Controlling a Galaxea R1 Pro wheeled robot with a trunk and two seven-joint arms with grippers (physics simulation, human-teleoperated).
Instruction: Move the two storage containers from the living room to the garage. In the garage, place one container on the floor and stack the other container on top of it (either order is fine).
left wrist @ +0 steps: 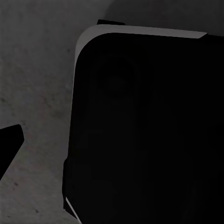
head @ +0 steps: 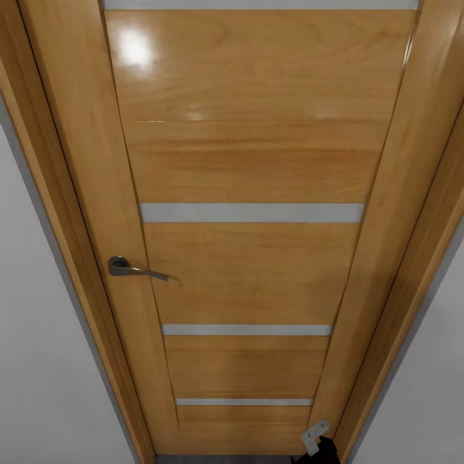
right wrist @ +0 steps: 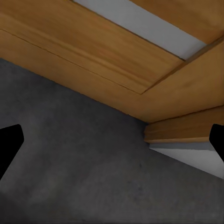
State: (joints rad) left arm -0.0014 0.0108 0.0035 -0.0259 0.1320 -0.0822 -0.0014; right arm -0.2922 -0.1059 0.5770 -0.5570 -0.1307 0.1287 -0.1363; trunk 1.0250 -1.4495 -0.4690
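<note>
Orange-brown wood-grain door (head: pixel 251 161) with pale grey stripes, dark grey speckled floor (right wrist: pixel 79 158)

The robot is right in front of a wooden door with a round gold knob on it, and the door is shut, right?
Almost. The door is wooden and shut, but it has no round gold knob. The head view shows a dark grey metal lever handle, set near the door's left edge.

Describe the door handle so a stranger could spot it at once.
Start from the wooden door between white walls. The handle sits on its left stile, about mid-height in the head view. It is the one dark metal lever, unlike the pale horizontal strips crossing the panel.
</note>
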